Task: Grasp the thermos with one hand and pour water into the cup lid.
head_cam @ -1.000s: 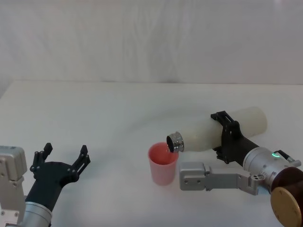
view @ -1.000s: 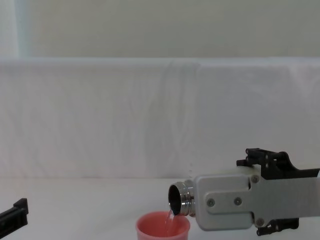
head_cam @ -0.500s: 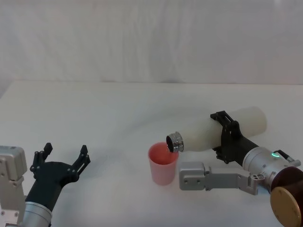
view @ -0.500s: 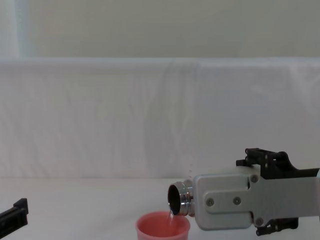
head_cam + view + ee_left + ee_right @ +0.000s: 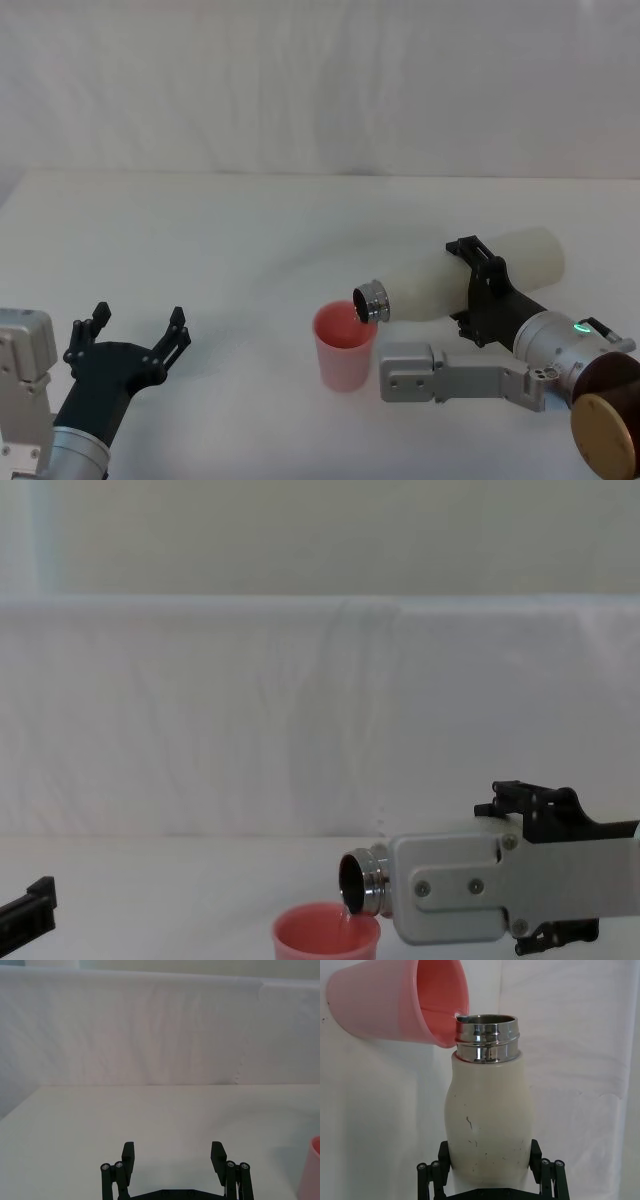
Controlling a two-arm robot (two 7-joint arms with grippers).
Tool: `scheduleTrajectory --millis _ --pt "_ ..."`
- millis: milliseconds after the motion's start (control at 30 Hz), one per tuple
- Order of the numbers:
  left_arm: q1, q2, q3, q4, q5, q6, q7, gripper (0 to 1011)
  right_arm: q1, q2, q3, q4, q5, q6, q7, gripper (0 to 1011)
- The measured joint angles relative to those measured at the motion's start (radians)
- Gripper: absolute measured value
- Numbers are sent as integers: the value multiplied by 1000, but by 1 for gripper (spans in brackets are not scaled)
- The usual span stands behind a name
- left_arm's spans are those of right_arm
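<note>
The cream-white thermos (image 5: 445, 273) lies tipped almost level above the table, its steel neck (image 5: 371, 300) over the rim of the pink cup lid (image 5: 344, 346). My right gripper (image 5: 478, 290) is shut on the thermos around its middle. In the right wrist view the thermos (image 5: 487, 1125) sits between the black fingers (image 5: 430, 1176), its open mouth at the cup lid (image 5: 400, 1002). From the chest, the neck (image 5: 362, 884) hangs just above the cup lid (image 5: 326, 932), with a thin trickle below it. My left gripper (image 5: 135, 334) rests open near the table's front left, well away from the cup lid.
The white table (image 5: 200, 250) carries nothing else near the cup lid. A white cloth backdrop (image 5: 320, 80) stands behind it. The right arm's grey link (image 5: 450, 375) stretches low just right of the cup lid. The cup lid's edge (image 5: 312, 1170) shows far off in the left wrist view.
The thermos has shifted very slightly right and its neck dipped a little over the cup lid. The left arm has not moved.
</note>
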Motion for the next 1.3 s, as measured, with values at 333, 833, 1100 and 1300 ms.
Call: scheduleTrajectory --millis 333,833,1100,1300 --pt "0 0 0 0 0 0 0 1001 0 1 -1 1 0 0 1 952" --pt "0 0 0 0 0 0 0 1001 0 0 1 4 3 0 -1 952" --pt "0 0 0 0 0 0 0 1001 -22 -18 40 3 65 0 -28 952" --pt "0 0 0 0 0 0 0 1001 -49 -36 86 -5 136 -15 -73 952"
